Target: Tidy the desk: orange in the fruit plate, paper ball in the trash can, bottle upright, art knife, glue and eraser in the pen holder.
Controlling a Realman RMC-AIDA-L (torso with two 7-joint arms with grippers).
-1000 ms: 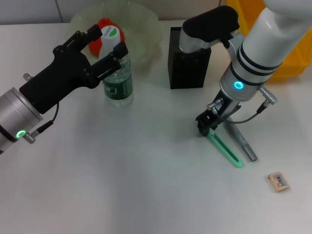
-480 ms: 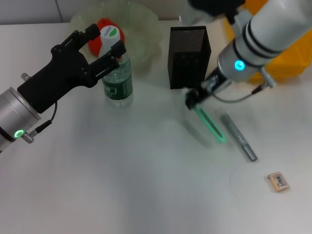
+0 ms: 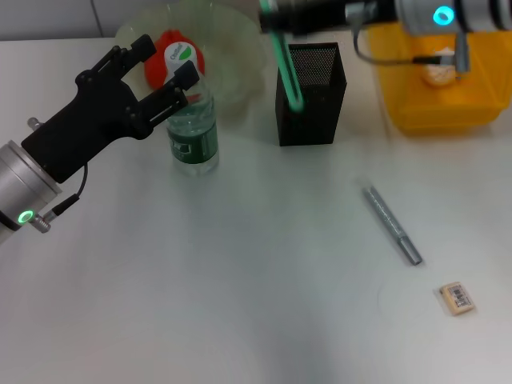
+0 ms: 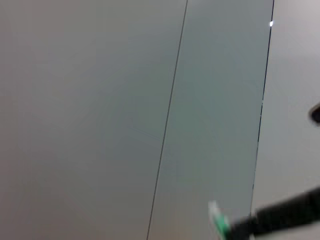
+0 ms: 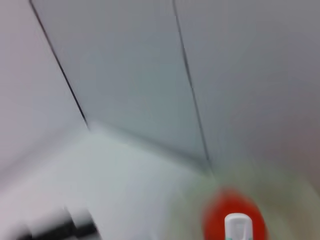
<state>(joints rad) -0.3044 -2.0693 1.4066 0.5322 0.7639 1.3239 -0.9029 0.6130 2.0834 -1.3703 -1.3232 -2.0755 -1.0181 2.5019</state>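
Note:
My right gripper (image 3: 276,16) is shut on the mint-green art knife (image 3: 286,68) at the back of the desk (image 3: 240,280). The knife hangs with its lower tip at the left side of the black mesh pen holder (image 3: 316,116); whether the tip is inside, I cannot tell. My left gripper (image 3: 162,62) stands open beside the white cap of the upright bottle (image 3: 192,132). The orange (image 3: 160,48) lies in the pale green fruit plate (image 3: 232,48). A paper ball (image 3: 438,74) sits in the yellow trash can (image 3: 432,104). The grey glue (image 3: 392,226) and the beige eraser (image 3: 457,298) lie on the desk at the right.
The pen holder stands between the fruit plate and the trash can along the back edge. In the right wrist view the orange (image 5: 230,217) shows as a blur behind the art knife's white end, in front of a grey wall.
My right gripper has lifted the art knife off the desk and carried it back and left to the pen holder. My left gripper has drawn slightly away from the bottle.

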